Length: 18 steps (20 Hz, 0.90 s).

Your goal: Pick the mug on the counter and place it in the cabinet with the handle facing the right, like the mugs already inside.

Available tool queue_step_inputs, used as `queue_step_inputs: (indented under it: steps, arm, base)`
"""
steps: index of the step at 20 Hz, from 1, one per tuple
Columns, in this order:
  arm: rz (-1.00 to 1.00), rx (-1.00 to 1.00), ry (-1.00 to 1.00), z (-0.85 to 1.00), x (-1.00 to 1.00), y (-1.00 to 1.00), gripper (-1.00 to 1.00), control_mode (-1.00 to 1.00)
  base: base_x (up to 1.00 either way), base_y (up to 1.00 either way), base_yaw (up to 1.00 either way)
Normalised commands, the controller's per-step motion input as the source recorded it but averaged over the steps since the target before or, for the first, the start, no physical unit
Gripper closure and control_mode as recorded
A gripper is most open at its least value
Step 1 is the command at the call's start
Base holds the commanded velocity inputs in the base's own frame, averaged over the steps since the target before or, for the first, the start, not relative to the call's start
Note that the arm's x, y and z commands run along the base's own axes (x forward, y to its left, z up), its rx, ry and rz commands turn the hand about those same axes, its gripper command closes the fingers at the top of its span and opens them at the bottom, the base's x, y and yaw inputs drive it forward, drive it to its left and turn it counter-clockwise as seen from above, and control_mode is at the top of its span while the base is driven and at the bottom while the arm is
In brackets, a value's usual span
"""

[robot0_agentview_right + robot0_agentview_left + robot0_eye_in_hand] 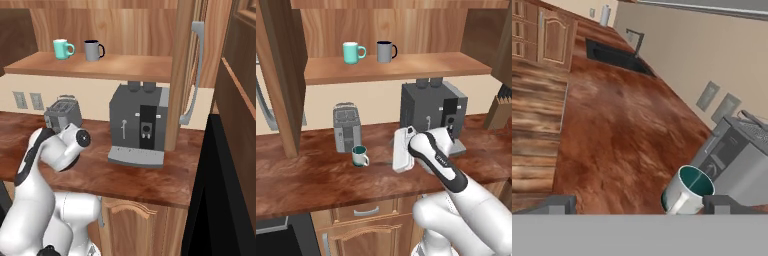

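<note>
The mug [360,156] stands on the counter [316,175] at lower centre-left, just beside the toaster [347,127]. The fingers [562,204] are spread and empty near it. Grasp, lift and shelving in the cabinet [406,67] all remain.

Base views flanking; hand view counter-level [627,145].

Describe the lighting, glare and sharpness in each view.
Left base view: soft even light, pale sheen on the counter, a faint shadow by the mug. Right base view: the same soft light, mild blur all over. Hand view: broad glossy streaks on the counter, the mug's teal inside clear, far sink softer.
</note>
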Motion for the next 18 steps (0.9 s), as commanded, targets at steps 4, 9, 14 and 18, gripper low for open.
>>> queue_step_inputs:
  steps: [4,9,14,18]
  arm:
    - [-0.05,0.1,0.03,-0.4,0.22,0.13,-1.0,-1.0]
    - [-0.04,0.08,0.03,-0.44,0.22,0.17,-1.0,-1.0]
    - [-0.05,0.06,0.03,-0.44,0.22,0.2,-1.0,-1.0]
    - [-0.05,0.06,0.02,-0.4,0.22,0.2,-1.0,-1.0]
  base:
    - [0.0,0.0,0.0]
    - [0.0,0.0,0.0]
    - [0.0,0.0,0.0]
    - [0.0,0.0,0.0]
